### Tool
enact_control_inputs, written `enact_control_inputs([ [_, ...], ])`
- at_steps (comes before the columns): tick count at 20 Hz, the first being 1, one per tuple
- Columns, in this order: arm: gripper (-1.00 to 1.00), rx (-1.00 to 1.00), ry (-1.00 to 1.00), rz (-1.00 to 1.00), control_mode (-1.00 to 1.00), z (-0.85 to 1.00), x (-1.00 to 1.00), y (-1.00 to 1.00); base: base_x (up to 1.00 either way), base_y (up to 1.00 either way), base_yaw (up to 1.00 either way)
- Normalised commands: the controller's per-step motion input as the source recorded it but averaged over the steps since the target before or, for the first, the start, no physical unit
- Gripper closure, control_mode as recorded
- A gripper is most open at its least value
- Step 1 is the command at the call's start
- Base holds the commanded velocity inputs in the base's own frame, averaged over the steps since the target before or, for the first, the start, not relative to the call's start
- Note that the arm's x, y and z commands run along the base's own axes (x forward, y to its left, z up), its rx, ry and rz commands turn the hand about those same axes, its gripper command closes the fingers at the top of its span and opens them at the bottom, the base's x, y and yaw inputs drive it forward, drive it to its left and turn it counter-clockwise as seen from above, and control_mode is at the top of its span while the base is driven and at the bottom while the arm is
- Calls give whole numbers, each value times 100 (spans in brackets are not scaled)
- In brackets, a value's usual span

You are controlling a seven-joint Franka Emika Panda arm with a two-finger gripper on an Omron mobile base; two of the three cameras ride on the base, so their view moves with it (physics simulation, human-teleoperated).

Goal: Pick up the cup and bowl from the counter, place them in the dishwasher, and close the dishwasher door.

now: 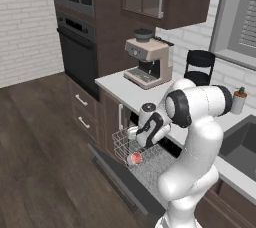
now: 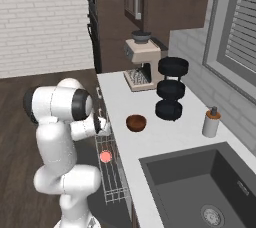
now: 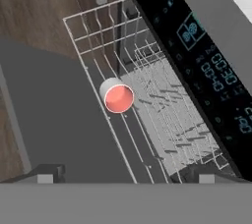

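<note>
Kitchen: dishwasher [image 3: 206, 66] rack holds cup [image 3: 118, 96]; bowl [image 2: 136, 122] on counter [image 2: 165, 137].

We look down on the white wire rack [image 3: 162, 105] of the dishwasher. The cup [image 3: 117, 96] lies in the rack at its outer edge, red top facing us. Dishwasher door [image 3: 54, 115] lies flat and open beside it. Lit control strip [image 3: 206, 66] runs alongside the rack's far side.

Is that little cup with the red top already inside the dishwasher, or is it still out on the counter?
Inside. The cup sits in the dishwasher's white wire rack, pulled out over the dropped door. The bowl remains on the counter.
</note>
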Motion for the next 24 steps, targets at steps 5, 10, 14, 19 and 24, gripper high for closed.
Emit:
enact_control_inputs([
  [5,-100,-1,8,0,-100,91,10,-54,0,0,0],
  [10,-100,-2,8,0,-100,69,40,-48,0,0,0],
  [14,-100,-5,1,2,-100,29,25,-52,0,0,0],
  [19,-100,-2,0,0,-100,4,4,-43,0,0,0],
  [24,-100,0,0,7,-100,0,39,-43,0,0,0],
])
